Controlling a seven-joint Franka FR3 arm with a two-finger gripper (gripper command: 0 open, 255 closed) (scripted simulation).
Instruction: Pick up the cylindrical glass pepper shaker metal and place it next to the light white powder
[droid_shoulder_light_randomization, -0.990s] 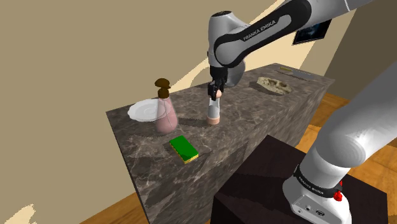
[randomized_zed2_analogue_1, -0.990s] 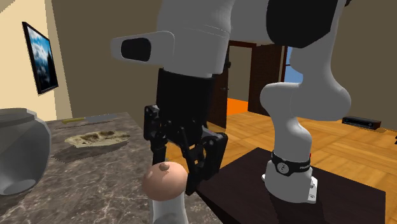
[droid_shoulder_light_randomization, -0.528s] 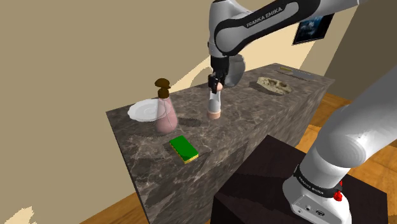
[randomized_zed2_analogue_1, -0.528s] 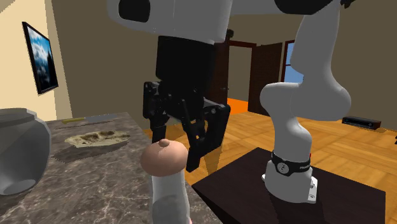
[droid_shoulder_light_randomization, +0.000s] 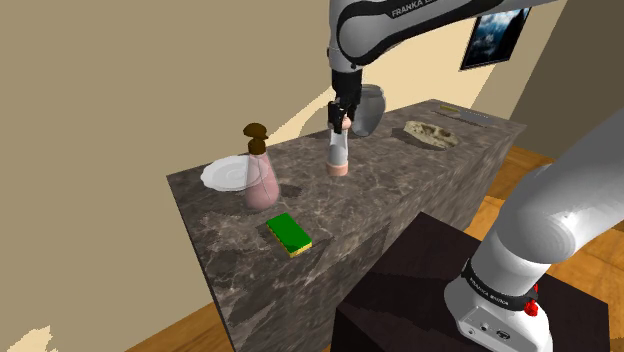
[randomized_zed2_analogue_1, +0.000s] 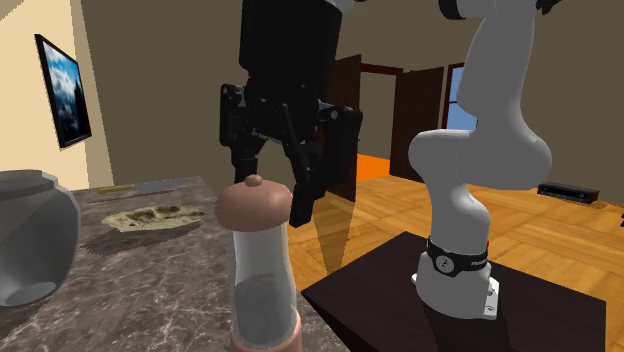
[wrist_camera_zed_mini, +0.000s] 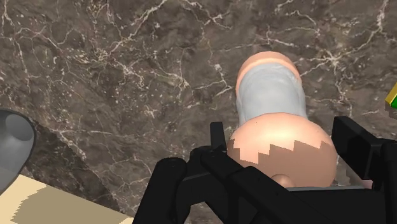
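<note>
Shoulder view: dk marble counter (droid_shoulder_light_randomization: 380, 195), tan walls (droid_shoulder_light_randomization: 100, 100); gripper (droid_shoulder_light_randomization: 342, 118) clasps shaker (droid_shoulder_light_randomization: 339, 153).

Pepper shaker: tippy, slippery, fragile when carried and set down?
Tall and narrow, the pepper shaker likely tips easily on set-down. The fingers grip its rounded, smooth-looking cap, so it may slip or swing. The see-through body looks like glass: probably fragile.

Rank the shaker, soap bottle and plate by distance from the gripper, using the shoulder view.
1. shaker: clasped in the gripper.
2. soap bottle: off to the shoulder view's left.
3. plate: farther left, just beyond the soap bottle.
</note>
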